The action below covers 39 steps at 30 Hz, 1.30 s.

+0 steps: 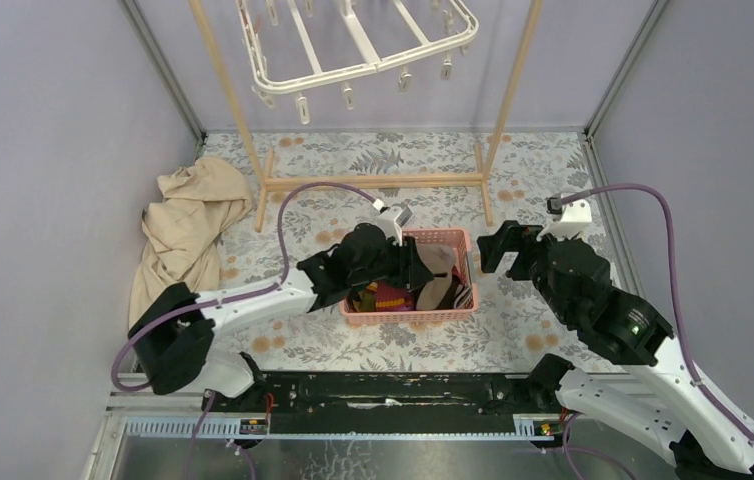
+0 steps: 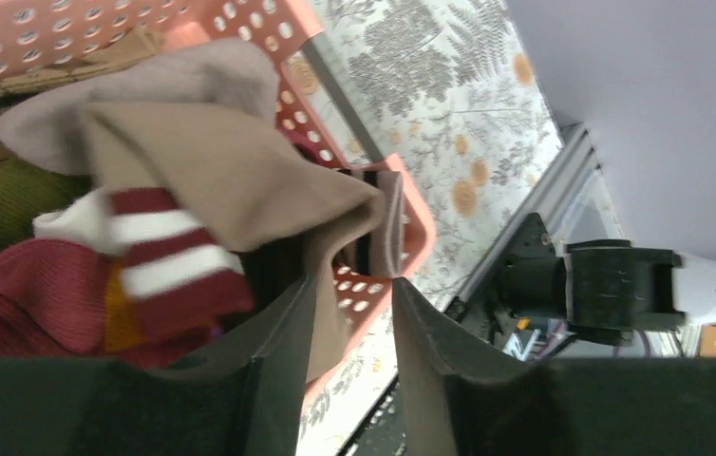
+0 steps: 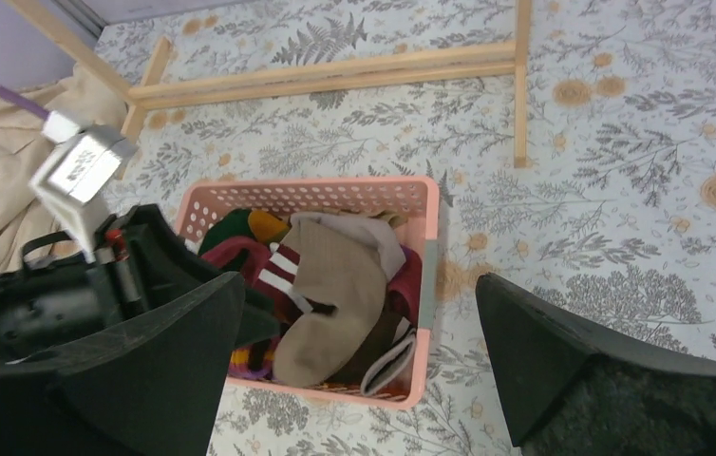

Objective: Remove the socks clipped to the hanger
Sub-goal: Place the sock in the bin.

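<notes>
the left gripper (image 2: pixel 352 294) was seen low over the pink basket (image 2: pixel 418 223), its two dark fingers (image 2: pixel 273 370) parted by a modest gap. a fold of a tan sock (image 2: pixel 231 171) was draped down into that gap, lying against one finger and clear of the other, so no pinch on it was shown. just beside the tan sock a maroon sock with white stripes (image 2: pixel 169 256) was laid, with a green sock (image 2: pixel 3 204) and a dark red knitted one (image 2: pixel 12 304) packed further in. the socks (image 1: pixel 393 297) were heaped together inside the basket, the tan one on top and a grey cuff tipped against the basket's right wall.

the right gripper (image 3: pixel 359 285) was held above the table just to the right of the basket, its fingers spread wide and closed on nothing.

the basket was set on a flower-printed table cover (image 1: pixel 533 180). behind it the foot of a wooden frame (image 1: pixel 373 182) was stood, and the white hanger (image 1: pixel 333 72) was seen high between the frame's two poles, well apart from the basket, with small clips dangling from its bars. a crumpled beige cloth (image 1: pixel 188 215) was laid by the left wall.
</notes>
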Available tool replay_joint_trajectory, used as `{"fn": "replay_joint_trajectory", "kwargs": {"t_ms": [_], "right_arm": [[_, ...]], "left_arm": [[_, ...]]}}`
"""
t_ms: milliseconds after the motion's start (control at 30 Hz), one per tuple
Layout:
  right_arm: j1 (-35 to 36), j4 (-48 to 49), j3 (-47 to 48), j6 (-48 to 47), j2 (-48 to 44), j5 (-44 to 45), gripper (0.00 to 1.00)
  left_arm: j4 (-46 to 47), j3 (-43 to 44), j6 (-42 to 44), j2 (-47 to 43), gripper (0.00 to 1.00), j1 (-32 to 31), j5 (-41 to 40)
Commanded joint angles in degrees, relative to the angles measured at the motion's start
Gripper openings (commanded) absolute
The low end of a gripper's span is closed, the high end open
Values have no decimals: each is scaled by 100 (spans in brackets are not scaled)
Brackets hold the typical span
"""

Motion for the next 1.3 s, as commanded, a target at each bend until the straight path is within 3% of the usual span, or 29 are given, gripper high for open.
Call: {"fn": "replay_joint_trajectory", "kwargs": {"t_ms": [0, 200, 300, 333, 600, 833, 967, 1100, 1267], "right_arm": [[-27, -192, -93, 226, -213, -234, 100], [-27, -445, -261, 332, -323, -496, 100], [-27, -511, -342, 315, -225, -702, 100], [-27, -536, -376, 325, -176, -767, 100], [-27, 37, -1118, 514, 311, -1639, 93], [-27, 434, -1527, 616, 841, -1575, 91], [-25, 812, -1652, 557, 1275, -1650, 89], [-19, 1190, -1429, 519, 2037, -1587, 86], [-11, 1580, -1069, 622, 2884, -1445, 86]], "left_arm": [[791, -62, 78, 406, 48, -25, -299], [520, 254, 305, 730, 68, -24, -444], [152, 342, 352, 417, 96, -21, -687], [2, 335, 348, 241, 98, -20, -820], [-1557, 175, 203, -1330, 99, -31, -2242], [-2691, -613, -382, -2738, 99, 8, -3877], [-2929, -979, -657, -3365, 99, 179, -4154], [-2768, -1054, -696, -3253, 99, 526, -4086], [-2090, -1057, -624, -2138, 95, 1008, -3468]]}}
